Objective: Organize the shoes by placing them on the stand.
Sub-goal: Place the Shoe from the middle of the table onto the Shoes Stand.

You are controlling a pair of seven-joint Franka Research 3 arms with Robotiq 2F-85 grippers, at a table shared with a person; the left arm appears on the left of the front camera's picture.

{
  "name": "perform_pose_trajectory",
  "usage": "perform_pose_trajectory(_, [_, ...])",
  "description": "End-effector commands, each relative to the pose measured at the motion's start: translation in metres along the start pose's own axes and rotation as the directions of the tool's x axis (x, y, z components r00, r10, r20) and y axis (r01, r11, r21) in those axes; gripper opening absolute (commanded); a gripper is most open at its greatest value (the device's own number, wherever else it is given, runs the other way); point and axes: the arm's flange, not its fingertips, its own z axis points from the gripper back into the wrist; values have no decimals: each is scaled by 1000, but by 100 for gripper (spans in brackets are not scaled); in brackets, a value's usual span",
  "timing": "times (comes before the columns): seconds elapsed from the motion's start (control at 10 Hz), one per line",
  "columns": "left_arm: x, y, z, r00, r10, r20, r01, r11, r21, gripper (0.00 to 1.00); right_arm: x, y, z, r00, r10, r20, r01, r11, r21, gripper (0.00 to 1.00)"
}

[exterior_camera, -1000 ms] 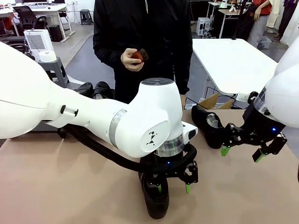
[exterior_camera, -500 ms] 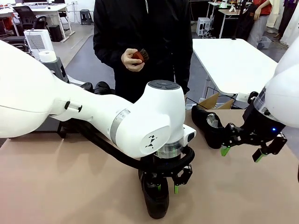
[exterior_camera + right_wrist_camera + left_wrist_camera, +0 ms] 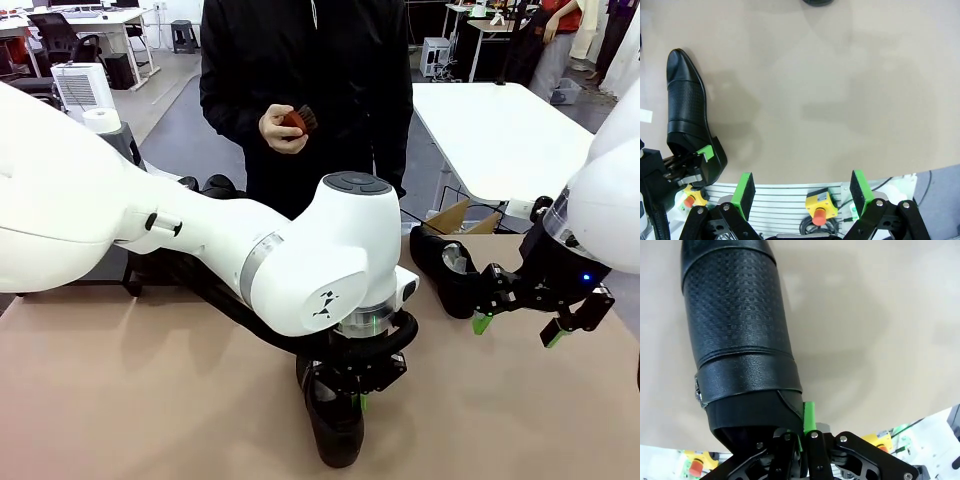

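Front view:
- Left arm reaches across the middle with its wrist pointing straight down. The left gripper (image 3: 356, 396) has its fingers clamped on the heel end of the near shoe (image 3: 335, 435), which lies on the tan table (image 3: 150, 400) with its toe toward the camera. The shoe's opening shows just below the left gripper.
- The right gripper (image 3: 515, 328) hangs right of the near shoe with its fingers apart, holding nothing. It is just beside a second shoe (image 3: 448, 268).
- More black shoes (image 3: 212, 186) show far left of the near shoe, mostly hidden behind the left forearm.
- Beyond the near shoe, a person's hand (image 3: 280, 130) holds a reddish-brown brush (image 3: 297, 120).

Left wrist view:
- The near shoe (image 3: 737, 340) has a textured upper, and its toe is cut off at the top.
- One green pad (image 3: 809, 416) presses the outside of the heel collar. The other pad is barely visible.

Right wrist view:
- The right gripper (image 3: 802, 192) has its pads wide apart over bare table.
- The near shoe (image 3: 686, 112) lies to the left, with the left gripper (image 3: 692, 162) at its heel.
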Motion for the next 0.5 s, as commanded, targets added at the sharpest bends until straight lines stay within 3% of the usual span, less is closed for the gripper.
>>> perform_pose_trajectory(0.0, [3,-4,0,998,59,6,-59,997,54,0,-1,2,1,1000,8,0,-8,1000,3,100])
perform_pose_trajectory(0.2, [4,-2,-3,998,59,-22,-57,996,70,0,-1,2,1,1000,8,0,-8,1000,3,100])
perform_pose_trajectory(0.4, [-7,10,33,1000,-10,15,9,998,56,0,-1,2,1,1000,8,0,-8,1000,3,100])
